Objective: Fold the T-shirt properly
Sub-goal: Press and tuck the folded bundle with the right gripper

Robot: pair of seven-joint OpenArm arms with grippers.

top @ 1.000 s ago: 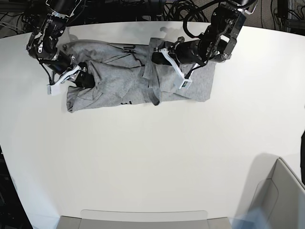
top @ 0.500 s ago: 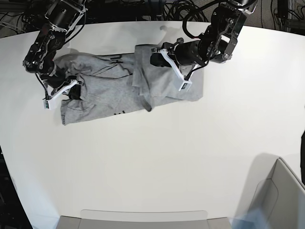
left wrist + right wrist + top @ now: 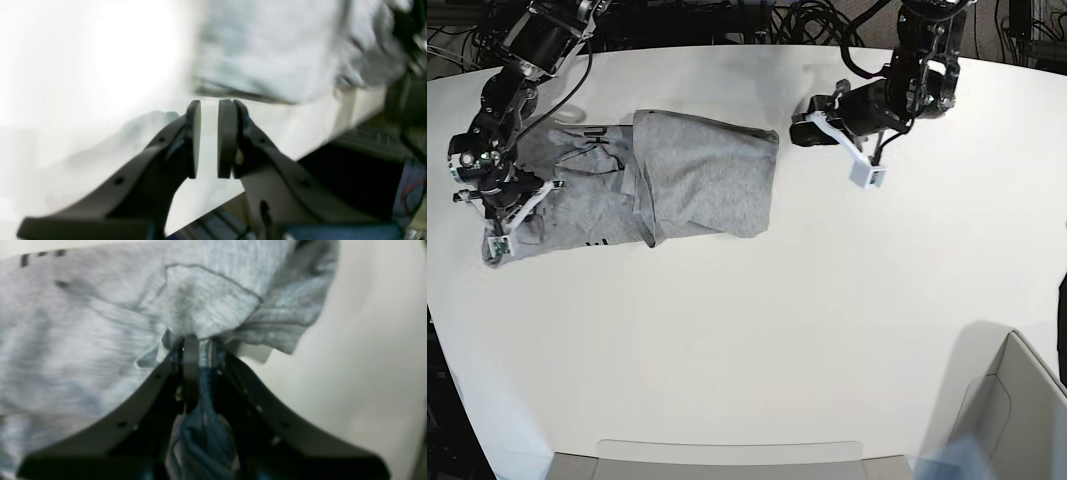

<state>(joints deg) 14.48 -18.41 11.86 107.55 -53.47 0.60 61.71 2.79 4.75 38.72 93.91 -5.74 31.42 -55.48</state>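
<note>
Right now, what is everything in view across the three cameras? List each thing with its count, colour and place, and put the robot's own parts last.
T-shirt: one, heather grey with black lettering, partly folded, on the far left part of the table in the base view.
Table: one, white, filling most of the base view.
Cables: many, black, tangled beyond the far edge of the table.
Bin: one, grey, open box at the near right corner of the base view.
Right pincer: one, black, shut on a bunch of the T-shirt at its left end in the base view.
Left pincer: one, black, pads slightly apart with nothing between them, above the bare table right of the T-shirt in the base view.
</note>
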